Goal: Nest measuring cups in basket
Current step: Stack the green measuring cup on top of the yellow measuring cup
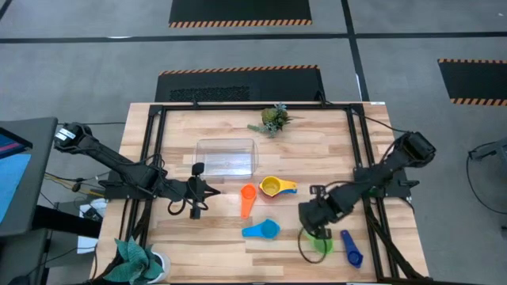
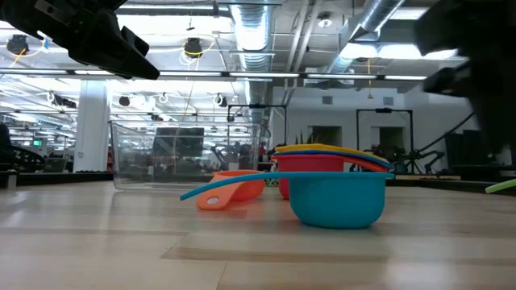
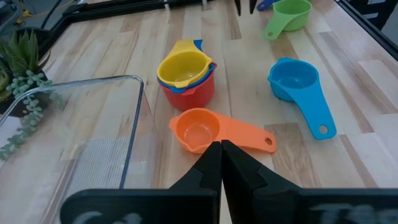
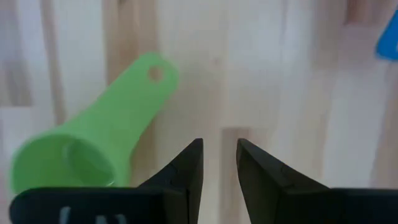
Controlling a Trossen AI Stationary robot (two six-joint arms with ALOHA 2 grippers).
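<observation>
Spreading across most of the high view, the wooden table (image 1: 230, 253) carried everything else. Largest on it was the clear basket (image 1: 226, 156), sitting a little toward ten o'clock from the table's centre and holding no cups. A potted plant sprig (image 1: 274, 119) stood near the twelve o'clock edge. The measuring cups lay outside the basket: a nested stack (image 1: 272, 187) of yellow over blue over red at about four o'clock from the basket, an orange cup (image 1: 248, 198) just beside the stack at its eight o'clock, a light blue cup (image 1: 262, 229) at six o'clock from the stack, a green cup (image 1: 321, 243) toward the table's five o'clock, and a dark blue cup (image 1: 350, 248) beside it at three o'clock. The left gripper (image 1: 197, 190) hung at seven o'clock from the basket, its fingers pressed together and holding nothing. The right gripper (image 4: 219, 163) hovered over bare wood next to the green cup's handle, its fingers a narrow gap apart with nothing between them.
</observation>
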